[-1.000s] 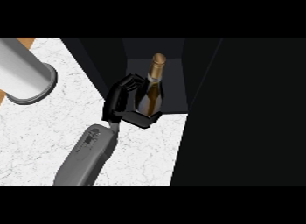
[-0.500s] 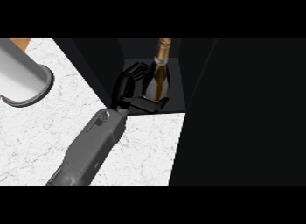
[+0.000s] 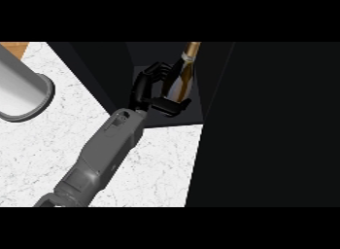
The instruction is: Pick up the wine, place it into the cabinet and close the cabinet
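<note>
The wine bottle [image 3: 183, 78], dark with a gold neck, leans inside the dark open cabinet [image 3: 151, 53] at the top middle of the head view. My left hand [image 3: 143, 92] is shut on the bottle's body. Its fingers [image 3: 155, 70] curl round the far side and the thumb [image 3: 169, 104] crosses the near side. The grey forearm [image 3: 105, 146] runs up from the lower left over the counter. The bottle's base is hidden behind the hand. My right hand is out of sight.
A big pale grey cylinder [image 3: 15, 90] stands on the white marble counter [image 3: 29, 160] at the left. A broad black panel [image 3: 273, 126] fills the right side. A strip of brown wood [image 3: 11, 47] shows at the top left corner.
My left hand has carried the bottle up and to the right, deeper into the cabinet, and the forearm has stretched out after it. The bottle now leans more to the right.
</note>
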`<state>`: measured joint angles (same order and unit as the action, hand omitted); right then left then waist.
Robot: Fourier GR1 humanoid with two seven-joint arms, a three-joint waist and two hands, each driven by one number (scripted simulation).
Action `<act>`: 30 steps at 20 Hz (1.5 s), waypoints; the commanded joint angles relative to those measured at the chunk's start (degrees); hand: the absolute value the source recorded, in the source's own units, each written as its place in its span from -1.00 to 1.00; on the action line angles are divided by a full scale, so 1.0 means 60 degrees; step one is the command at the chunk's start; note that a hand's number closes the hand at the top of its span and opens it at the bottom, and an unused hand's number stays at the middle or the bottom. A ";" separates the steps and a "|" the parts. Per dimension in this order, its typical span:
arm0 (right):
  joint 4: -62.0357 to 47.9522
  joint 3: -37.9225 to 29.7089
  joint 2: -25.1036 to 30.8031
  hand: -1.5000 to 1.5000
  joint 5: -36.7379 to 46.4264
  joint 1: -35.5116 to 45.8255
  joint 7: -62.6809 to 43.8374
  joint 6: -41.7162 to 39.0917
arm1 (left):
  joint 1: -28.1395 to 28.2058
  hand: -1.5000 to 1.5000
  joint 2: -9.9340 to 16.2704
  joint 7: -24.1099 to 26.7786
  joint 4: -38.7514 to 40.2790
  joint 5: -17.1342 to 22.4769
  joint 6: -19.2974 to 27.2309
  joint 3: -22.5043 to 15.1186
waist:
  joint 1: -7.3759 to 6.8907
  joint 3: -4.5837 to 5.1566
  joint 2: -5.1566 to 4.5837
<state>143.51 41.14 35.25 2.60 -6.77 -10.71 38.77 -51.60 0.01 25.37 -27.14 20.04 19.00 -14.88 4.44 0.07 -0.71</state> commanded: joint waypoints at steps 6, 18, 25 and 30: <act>0.1683 0.0139 0.0347 -1.00 -0.0457 -0.0602 -0.0392 -0.0206 | -0.0885 1.00 -0.0002 0.0089 0.1478 0.0935 0.0161 0.0600 | 0.0220 0.0008 -0.0074; 0.1222 0.0716 0.0254 -1.00 -0.0367 -0.1211 0.0823 -0.0395 | -0.1878 1.00 0.0152 0.0641 0.2947 0.0767 0.0330 0.1146 | 0.0383 -0.0002 -0.0132; 0.0913 0.0621 0.0128 -1.00 -0.0586 -0.0973 0.0953 -0.0544 | -0.2061 -1.00 0.0220 0.1290 0.3466 0.0348 0.1012 0.0958 | 0.0406 0.0007 -0.0237; 0.0966 0.0443 0.0395 -1.00 -0.0788 -0.1141 0.1212 -0.0811 | -0.2754 -1.00 0.0537 0.0783 0.3824 0.0183 0.1573 0.0903 | 0.0507 -0.0013 -0.0234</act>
<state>142.78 43.36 35.96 0.61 -11.44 -1.97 35.17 -65.32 2.62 31.56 -5.74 22.11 25.92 -9.01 7.20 0.06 -2.19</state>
